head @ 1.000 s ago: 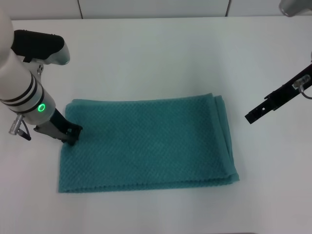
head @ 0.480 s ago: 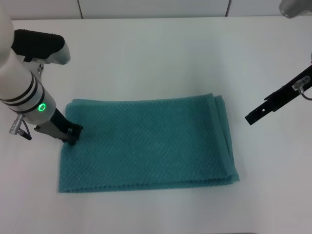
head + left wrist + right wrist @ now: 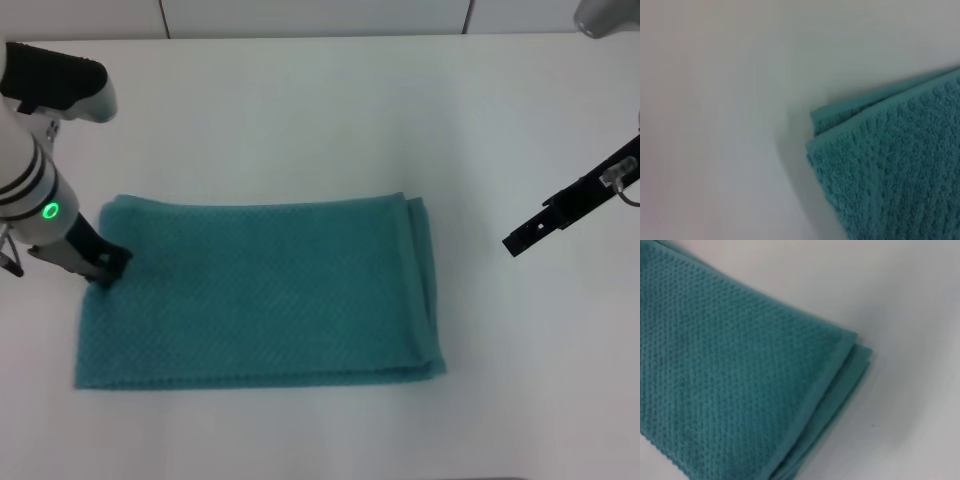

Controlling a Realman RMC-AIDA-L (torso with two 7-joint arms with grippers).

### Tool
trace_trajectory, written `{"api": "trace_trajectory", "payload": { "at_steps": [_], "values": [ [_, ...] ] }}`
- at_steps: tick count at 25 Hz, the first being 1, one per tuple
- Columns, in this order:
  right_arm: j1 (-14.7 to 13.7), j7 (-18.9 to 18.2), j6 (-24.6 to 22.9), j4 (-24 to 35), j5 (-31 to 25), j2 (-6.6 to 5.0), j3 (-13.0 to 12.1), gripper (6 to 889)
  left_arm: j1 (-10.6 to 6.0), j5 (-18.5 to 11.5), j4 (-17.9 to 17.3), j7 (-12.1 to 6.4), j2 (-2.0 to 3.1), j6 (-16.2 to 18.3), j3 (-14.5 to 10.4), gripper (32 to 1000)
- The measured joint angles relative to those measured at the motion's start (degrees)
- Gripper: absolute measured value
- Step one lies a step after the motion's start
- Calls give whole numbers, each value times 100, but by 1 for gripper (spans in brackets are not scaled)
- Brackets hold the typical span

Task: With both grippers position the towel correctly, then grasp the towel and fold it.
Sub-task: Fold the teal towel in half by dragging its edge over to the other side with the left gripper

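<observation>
The teal waffle-textured towel (image 3: 260, 295) lies flat on the white table (image 3: 300, 110), folded in layers, with its doubled edge on the right. My left gripper (image 3: 108, 266) is shut on the towel's left edge, near the far left corner. My right gripper (image 3: 514, 243) hangs over bare table to the right of the towel, well apart from it. The left wrist view shows a layered corner of the towel (image 3: 890, 165). In the right wrist view another layered corner of the towel (image 3: 725, 365) fills most of the picture.
Bare white table surrounds the towel on all sides, widest at the back and right. A wall or panel edge (image 3: 300, 20) runs along the far side of the table.
My left gripper has moved left and the towel has slid left with it across the table. The right arm has stayed where it was.
</observation>
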State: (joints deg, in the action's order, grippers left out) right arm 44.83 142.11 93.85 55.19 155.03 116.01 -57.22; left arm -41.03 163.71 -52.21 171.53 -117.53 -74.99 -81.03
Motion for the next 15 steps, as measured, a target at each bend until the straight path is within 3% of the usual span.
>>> {"api": "trace_trajectory", "payload": {
  "at_steps": [2, 9, 12, 15],
  "values": [
    [-3, -3, -4, 0, 0, 0, 32, 857, 28, 84, -58, -3, 38, -58, -17, 76],
    [-66, -8, -45, -28, 1, -21, 45, 856, 165, 105, -77, -28, 294, -92, -53, 75],
    [-67, -6, -85, -83, -10, -44, 45, 857, 211, 107, -62, -34, 437, -108, -173, 75],
    [-66, -5, -109, -136, -30, -67, 45, 857, 216, 106, -58, -24, 510, -175, -262, 76]
  ]
}}
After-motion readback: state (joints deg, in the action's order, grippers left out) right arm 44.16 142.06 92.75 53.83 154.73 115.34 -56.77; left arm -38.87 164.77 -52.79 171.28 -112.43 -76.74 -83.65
